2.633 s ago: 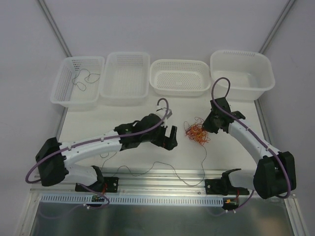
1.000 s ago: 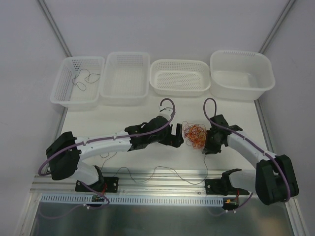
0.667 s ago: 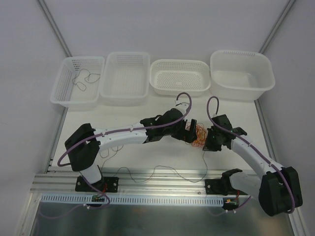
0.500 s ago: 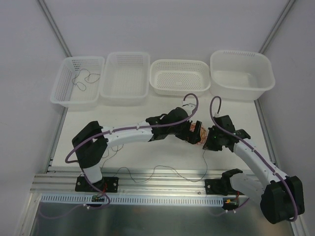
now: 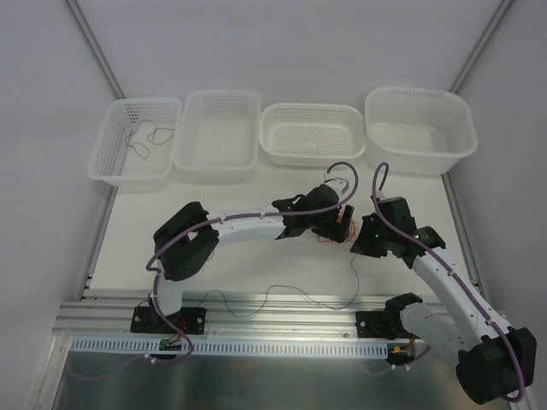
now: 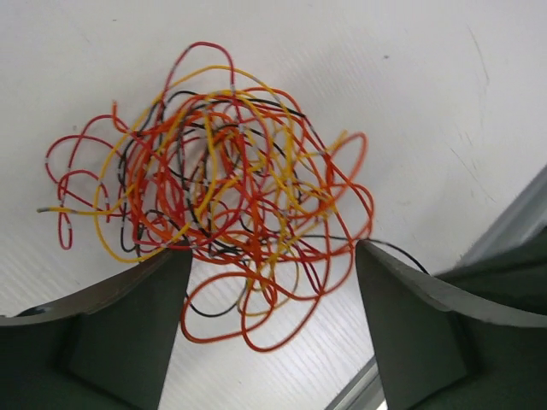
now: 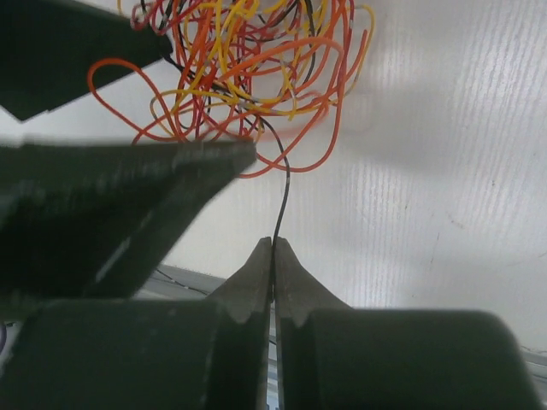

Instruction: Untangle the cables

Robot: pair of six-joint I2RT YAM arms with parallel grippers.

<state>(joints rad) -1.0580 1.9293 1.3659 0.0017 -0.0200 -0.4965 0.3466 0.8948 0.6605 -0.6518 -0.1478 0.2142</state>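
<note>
STATE
Left gripper (image 6: 273,252): released, fingers spread wide, straddling the near edge of the tangle of cables (image 6: 226,179). Bulk of the tangle just ahead of the fingertips, flat on the table (image 6: 427,77).
Right gripper (image 7: 273,249): clenched on one dark grey cable (image 7: 283,192), pinched at the very tips. Tangle directly ahead and close, with the left gripper just beside the right fingertips.

HAZARDS
1. Dragging the whole tangle. Cause: pulling back with the right gripper before clamping with the left; nothing pinning the red, orange and yellow loops.
2. Tightening knots. Cause: closing the left gripper on many strands at once, or hauling the grey cable against loops wound round it.
3. Losing the grey cable. Cause: hair-thin strand held only at the fingertips; probable release under a sharp tug.
4. Striking finger against finger. Cause: both grippers working almost in contact; avoid sideways moves.
5. Snagging the loose tail. Cause: grey cable trailing behind the right gripper, near the rail (image 5: 282,318); check for catching before pulling.
</note>
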